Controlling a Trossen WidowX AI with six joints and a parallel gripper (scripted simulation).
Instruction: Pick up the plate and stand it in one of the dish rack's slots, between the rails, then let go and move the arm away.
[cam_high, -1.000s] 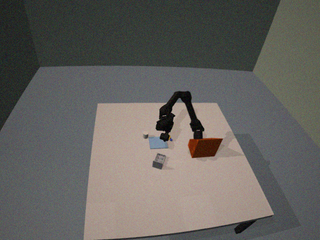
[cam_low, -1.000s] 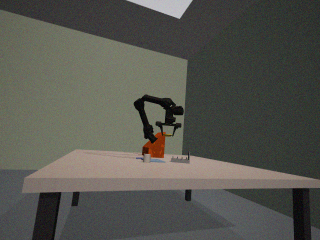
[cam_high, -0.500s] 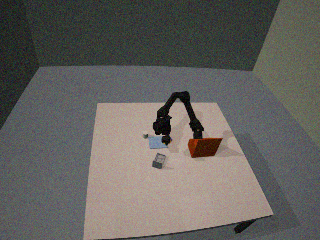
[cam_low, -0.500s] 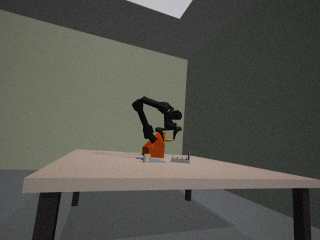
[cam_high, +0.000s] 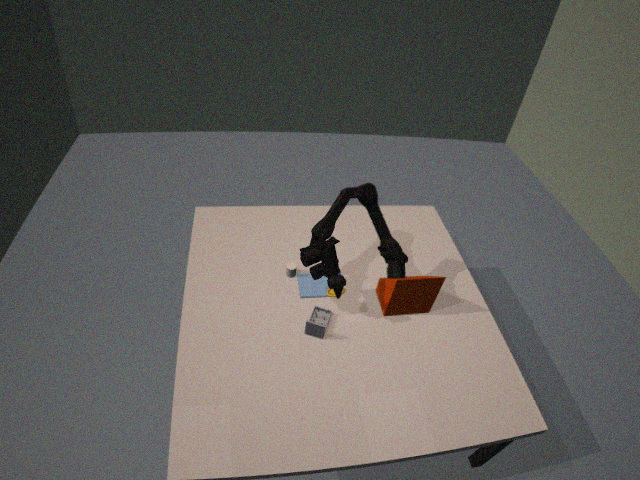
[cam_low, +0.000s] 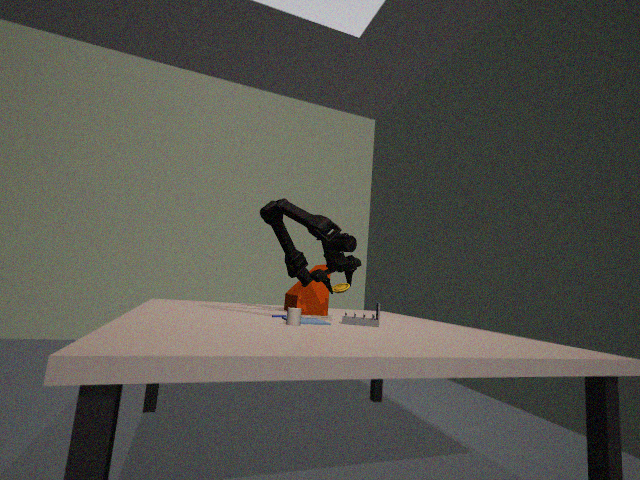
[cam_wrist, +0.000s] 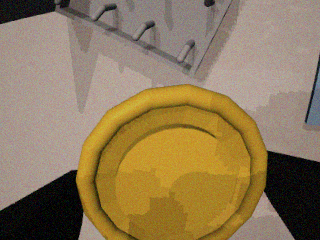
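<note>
The yellow plate (cam_high: 331, 293) (cam_low: 341, 287) (cam_wrist: 180, 155) is in the air, a little tilted, its hollow side facing the wrist camera. My gripper (cam_low: 340, 288) (cam_wrist: 172, 171) is shut on the plate, with one dark finger at each side of its rim. In the top view the arm hides part of the plate. The grey dish rack (cam_high: 316, 329) (cam_low: 360, 322) (cam_wrist: 172, 31) stands on the table, with short pegs and a taller end. The plate is above the table and to one side of the rack, not touching it. The rack's far part is cut off in the wrist view.
A light blue mat (cam_high: 311, 285) (cam_low: 314, 321) (cam_wrist: 314, 102) lies beside the rack. A pale cup (cam_high: 291, 270) (cam_low: 293, 316) stands near the mat's corner. A thin blue item (cam_low: 277, 316) lies behind the cup. A big orange block (cam_high: 413, 296) (cam_low: 314, 298) stands by the arm's base.
</note>
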